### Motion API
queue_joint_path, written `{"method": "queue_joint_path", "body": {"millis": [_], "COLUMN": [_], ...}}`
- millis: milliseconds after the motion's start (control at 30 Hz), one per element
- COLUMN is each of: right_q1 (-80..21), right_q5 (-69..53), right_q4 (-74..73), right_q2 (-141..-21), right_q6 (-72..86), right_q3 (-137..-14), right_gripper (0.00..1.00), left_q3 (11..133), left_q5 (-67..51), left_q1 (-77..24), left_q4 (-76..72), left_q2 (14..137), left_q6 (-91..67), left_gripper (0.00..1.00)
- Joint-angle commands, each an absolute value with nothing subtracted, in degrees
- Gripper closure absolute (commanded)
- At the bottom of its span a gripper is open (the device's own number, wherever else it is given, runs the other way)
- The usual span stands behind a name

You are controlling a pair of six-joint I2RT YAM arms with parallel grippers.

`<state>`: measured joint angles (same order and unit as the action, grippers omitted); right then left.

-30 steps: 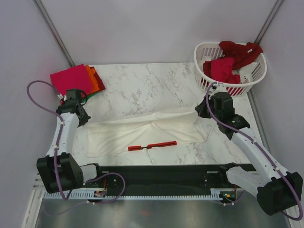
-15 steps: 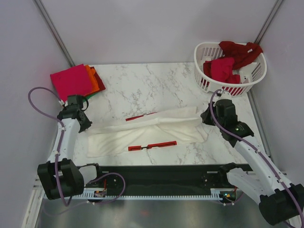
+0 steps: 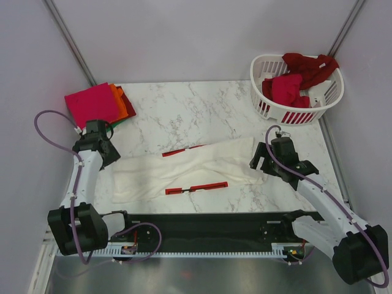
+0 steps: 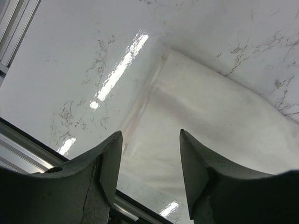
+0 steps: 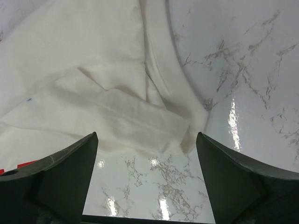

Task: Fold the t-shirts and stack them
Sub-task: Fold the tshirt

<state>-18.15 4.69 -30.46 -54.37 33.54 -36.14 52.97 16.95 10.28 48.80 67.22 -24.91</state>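
Top external view: one cream-white t-shirt (image 3: 190, 168) lies as a long, lengthwise-folded band across the middle of the marble table (image 3: 184, 110). It runs from about 8 o'clock to about 3 o'clock of the tabletop.

The left gripper (image 3: 110, 160) sits at the band's 9 o'clock end. Its jaws are parted and nothing is between them. In the left wrist view the same gripper (image 4: 149, 135) looks down on a hemmed corner of the shirt (image 4: 210, 121), which fills the gap and spreads away toward 3 o'clock. Whether the fingers (image 4: 110, 163) touch the cloth cannot be told.

The right gripper (image 3: 257, 161) is at the band's 3 o'clock end, its jaws spread wide and empty. In the right wrist view this gripper (image 5: 145, 137) is over a folded flap of the shirt (image 5: 93, 70). The cloth reaches from 9 o'clock across to 1 o'clock, and bare marble shows at 3 o'clock and 6 o'clock.

Two red strips are in view. One (image 3: 196, 187) lies along the shirt's 6 o'clock edge and one (image 3: 182, 150) along its 12 o'clock edge.

At 10 o'clock of the table sits one stack of folded t-shirts. The magenta t-shirt (image 3: 90, 105) is on top, and edges of an orange t-shirt, a dark red t-shirt and a green t-shirt (image 3: 116, 122) show beneath, making four colours countable.

At 2 o'clock stands one white laundry basket (image 3: 269, 107). It holds two red garments, a crimson t-shirt (image 3: 285, 89) inside and a dark red t-shirt (image 3: 309, 64) draped over the far rim.
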Motion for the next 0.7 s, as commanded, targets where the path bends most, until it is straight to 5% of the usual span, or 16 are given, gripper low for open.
{"method": "queue_joint_path", "body": {"millis": [0,467,667], "right_q1": [-18.11,-23.73,-23.73], "right_q5": [4.33,1.14,2.63], "right_q4": [-29.02,-15.83,-13.54], "right_q2": [-55.63,-75.82,-90.57], "right_q6": [36.56,42.71,42.28], "right_q3": [-38.06,-34.27,-44.1], "right_gripper": [0.06,0.06,0.06], "left_q3": [56.25,51.59,50.01], "left_q5": [14.16,8.87,7.65], "left_q1": [10.55,-7.98,-10.72], "left_q4": [48.52,43.86,42.8], "left_q2": [68.9,80.68,77.09], "left_q6": [-26.89,-35.76,-36.57], "left_gripper": [0.41,0.45,0.46]}}
